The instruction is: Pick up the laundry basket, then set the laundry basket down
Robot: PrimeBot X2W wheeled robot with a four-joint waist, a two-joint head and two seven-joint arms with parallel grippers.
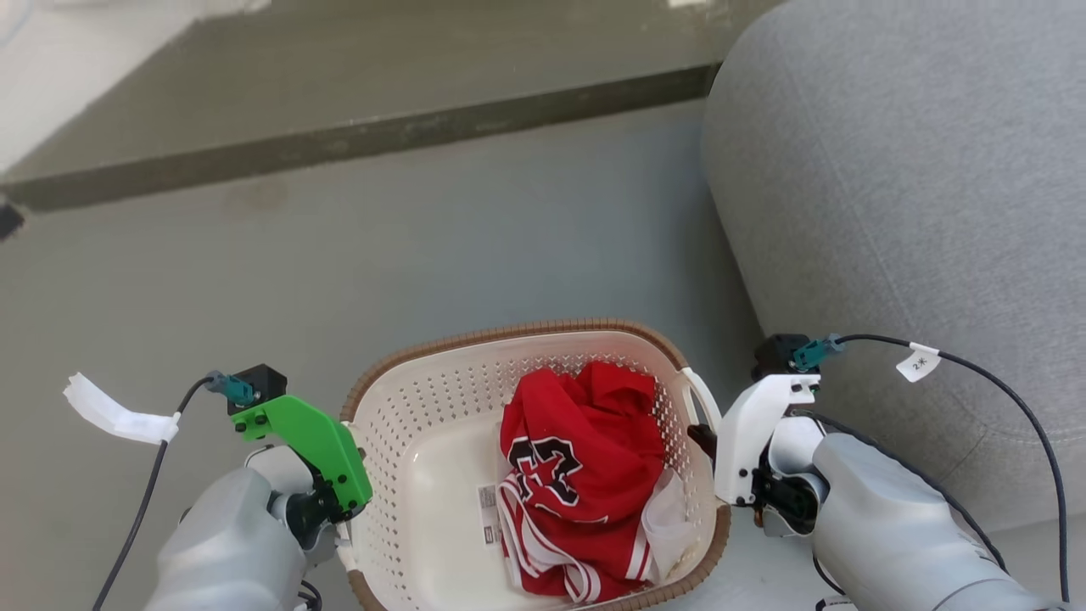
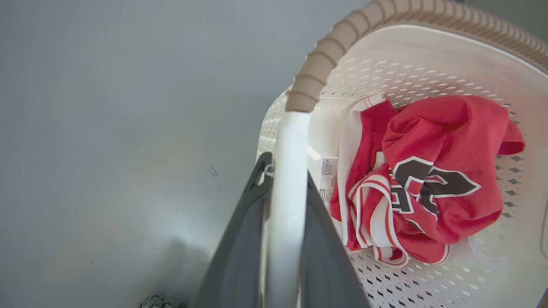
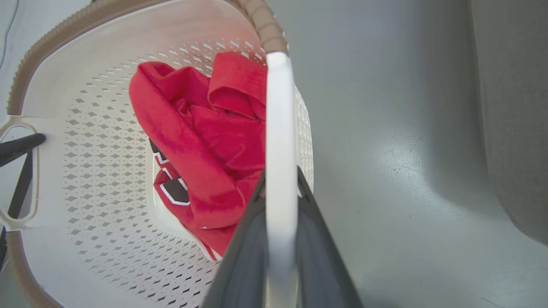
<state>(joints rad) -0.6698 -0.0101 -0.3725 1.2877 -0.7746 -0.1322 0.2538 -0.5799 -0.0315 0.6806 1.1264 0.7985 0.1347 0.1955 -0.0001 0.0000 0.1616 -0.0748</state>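
**Laundry basket** (image 1: 509, 329): cream perforated plastic with a brown woven-look rim. It sits low and central in the head view, between the two arms, above grey floor (image 1: 424, 238). A grey upholstered seat (image 1: 891, 212) is near its right side. Whether its base touches the floor cannot be told.

**Contents:** a crumpled red jersey (image 1: 585, 475) with white trim and black numerals lies toward the right half. A small printed label (image 1: 487, 513) is on the bare bottom beside it.

**Left gripper** (image 2: 286, 167): in the left wrist view, the two dark fingers lie one on each side of the white left handle (image 2: 289, 128), clamped on it. The handle bar runs up to meet the brown rim. The head view shows this arm's green bracket (image 1: 314, 437) over the same spot, covering the fingers.

**Right gripper** (image 3: 281, 179): in the right wrist view, the jaws are closed on the white right handle (image 3: 280, 107), one finger inside the basket and one outside. The head view shows a white bracket (image 1: 751, 424) at that handle.

**Cross-sighting:** the right wrist view looks across the basket to the far handle loop, where dark fingers (image 3: 21, 143) of the left arm show at the opening.

**Surroundings, head view:** a darker step (image 1: 365, 140) crosses the floor at the top, and paper tags (image 1: 918, 363) hang on the wrist cables.
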